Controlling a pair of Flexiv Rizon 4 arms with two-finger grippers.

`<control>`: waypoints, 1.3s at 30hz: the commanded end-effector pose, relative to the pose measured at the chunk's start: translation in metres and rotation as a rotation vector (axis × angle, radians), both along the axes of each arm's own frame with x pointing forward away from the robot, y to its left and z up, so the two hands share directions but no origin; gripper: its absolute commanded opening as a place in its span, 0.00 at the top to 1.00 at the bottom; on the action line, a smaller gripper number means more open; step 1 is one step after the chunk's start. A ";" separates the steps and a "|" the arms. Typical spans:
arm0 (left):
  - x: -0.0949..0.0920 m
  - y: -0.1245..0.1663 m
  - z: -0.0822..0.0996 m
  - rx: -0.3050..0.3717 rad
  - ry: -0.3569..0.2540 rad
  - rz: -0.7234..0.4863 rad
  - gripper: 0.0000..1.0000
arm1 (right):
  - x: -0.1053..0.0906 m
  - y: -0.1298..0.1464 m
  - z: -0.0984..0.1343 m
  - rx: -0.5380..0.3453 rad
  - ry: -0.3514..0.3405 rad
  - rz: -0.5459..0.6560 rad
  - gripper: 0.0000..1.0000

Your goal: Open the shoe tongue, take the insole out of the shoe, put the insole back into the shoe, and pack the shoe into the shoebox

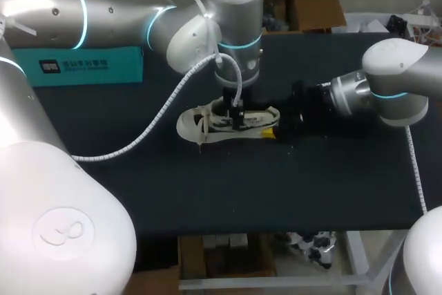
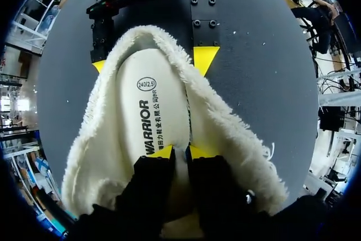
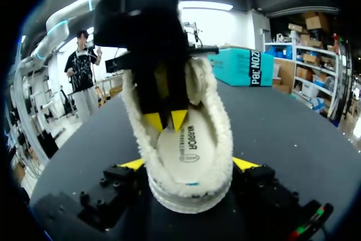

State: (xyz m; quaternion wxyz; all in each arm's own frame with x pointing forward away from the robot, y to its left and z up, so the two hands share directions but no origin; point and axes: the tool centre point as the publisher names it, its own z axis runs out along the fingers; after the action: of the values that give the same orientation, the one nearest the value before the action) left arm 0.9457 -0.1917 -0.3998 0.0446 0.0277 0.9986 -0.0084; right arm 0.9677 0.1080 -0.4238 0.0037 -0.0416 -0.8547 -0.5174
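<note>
Black cloth covers the surface (image 1: 331, 184). The big silver left arm (image 1: 235, 5) comes straight down over the middle. The big silver right arm (image 1: 394, 81) reaches in flat from its side. A teal cardboard shoebox (image 1: 90, 63) sits at the back, well apart from both.

The white shoe with fluffy lining (image 1: 190, 124) lies longways across the surface, with its toe toward the left arm's side and its heel toward the right arm. The right arm's jaws are wide and hold the heel from both sides.

The pale flat insole (image 2: 152, 100) lies inside the shoe, running the same way. The left arm's jaws are narrow and still a little open at its side edge. I think the pull has to go straight up, out of the shoe's open top.
</note>
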 end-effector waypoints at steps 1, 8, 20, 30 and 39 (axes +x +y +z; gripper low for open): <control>0.005 -0.008 -0.080 0.017 -0.093 0.002 0.82 | 0.003 0.000 -0.004 0.004 0.002 0.004 1.00; 0.033 -0.007 -0.103 0.028 -0.140 0.007 0.74 | 0.003 0.000 -0.004 0.004 0.002 0.004 1.00; 0.084 -0.007 -0.121 0.045 -0.184 0.000 0.75 | 0.003 0.000 -0.004 0.004 0.002 0.004 1.00; 0.081 -0.008 -0.098 0.019 -0.200 -0.012 1.00 | 0.003 0.000 -0.004 0.004 0.002 0.004 1.00; 0.051 -0.018 -0.024 -0.108 -0.169 -0.069 1.00 | 0.003 0.000 -0.004 0.004 0.002 0.004 1.00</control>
State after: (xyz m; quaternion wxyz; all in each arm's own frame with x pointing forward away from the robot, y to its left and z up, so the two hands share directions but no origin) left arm 0.9794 -0.2034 -0.3943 0.1393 0.0528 0.9884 -0.0306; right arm 0.9740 0.1038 -0.4230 0.0030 -0.0434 -0.8547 -0.5172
